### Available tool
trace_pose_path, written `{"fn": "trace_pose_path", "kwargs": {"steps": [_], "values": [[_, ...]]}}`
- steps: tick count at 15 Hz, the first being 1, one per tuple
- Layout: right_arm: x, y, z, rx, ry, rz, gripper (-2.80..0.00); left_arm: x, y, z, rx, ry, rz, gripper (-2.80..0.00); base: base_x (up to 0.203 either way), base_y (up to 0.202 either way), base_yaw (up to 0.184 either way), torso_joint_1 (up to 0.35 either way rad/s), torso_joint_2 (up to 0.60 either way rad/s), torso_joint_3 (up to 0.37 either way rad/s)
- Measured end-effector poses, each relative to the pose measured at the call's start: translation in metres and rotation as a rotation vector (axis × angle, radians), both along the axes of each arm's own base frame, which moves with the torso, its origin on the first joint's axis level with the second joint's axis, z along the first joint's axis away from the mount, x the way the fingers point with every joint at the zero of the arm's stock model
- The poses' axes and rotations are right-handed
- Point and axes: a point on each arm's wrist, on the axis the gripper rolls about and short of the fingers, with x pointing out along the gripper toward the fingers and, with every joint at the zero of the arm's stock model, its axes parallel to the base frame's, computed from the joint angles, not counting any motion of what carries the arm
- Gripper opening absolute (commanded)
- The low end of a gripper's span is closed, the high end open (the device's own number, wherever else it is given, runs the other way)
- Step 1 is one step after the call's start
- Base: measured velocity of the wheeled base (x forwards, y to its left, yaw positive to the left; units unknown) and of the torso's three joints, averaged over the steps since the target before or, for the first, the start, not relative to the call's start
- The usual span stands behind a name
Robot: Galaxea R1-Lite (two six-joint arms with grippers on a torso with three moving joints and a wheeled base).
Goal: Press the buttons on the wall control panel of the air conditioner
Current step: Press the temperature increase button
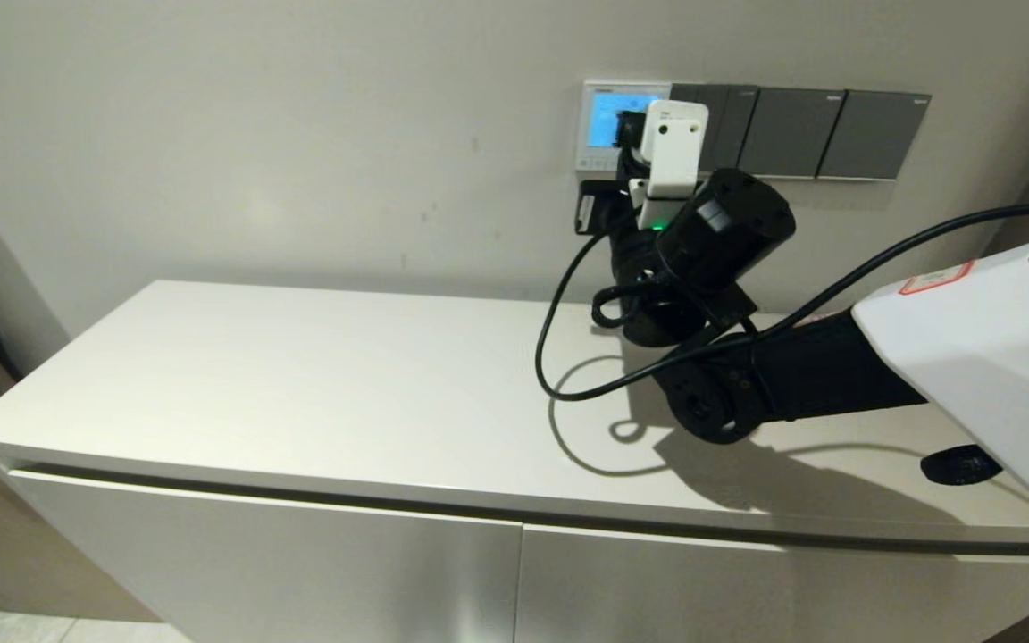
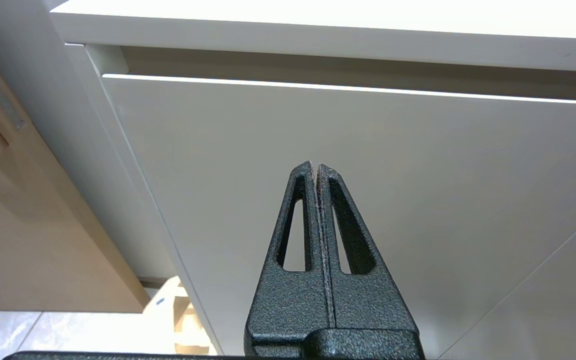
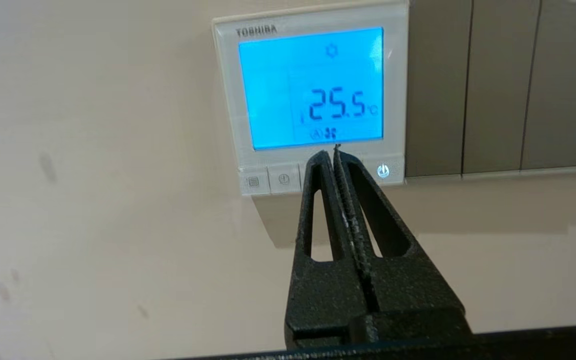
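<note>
The air conditioner's wall control panel [image 3: 313,95] hangs flat on the wall above the desk [image 1: 300,384], blue screen lit, beside the dark switch plates [image 1: 800,129]. The buttons [image 3: 283,178] run sideways along its bottom edge. The right gripper [image 3: 335,152], closed and empty, points at that row's middle; the left gripper [image 2: 315,167], closed and empty, sits low before the cabinet door [image 2: 418,200].

middle buttons [image 3: 284,178] hidden behind right gripper [image 3: 332,155], panel [image 3: 313,95] part-blocked in head view
</note>
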Motion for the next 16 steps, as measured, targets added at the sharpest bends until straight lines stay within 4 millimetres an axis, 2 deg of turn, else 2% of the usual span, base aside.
{"fn": "trace_pose_path", "kwargs": {"steps": [6,16], "values": [[0.0086,0.0064,-0.0027,0.0,-0.004,0.003,-2.8,0.0,0.0,0.0,0.0,0.0,-0.001,-2.8,0.0,0.0,0.0,0.0,0.0,0.0],[0.0121,0.0024,-0.0079,-0.009,0.007,-0.008,-2.8,0.0,0.0,-0.0001,0.0,0.001,0.0,-2.8,0.0,0.0,0.0,0.0,0.0,0.0]]}}
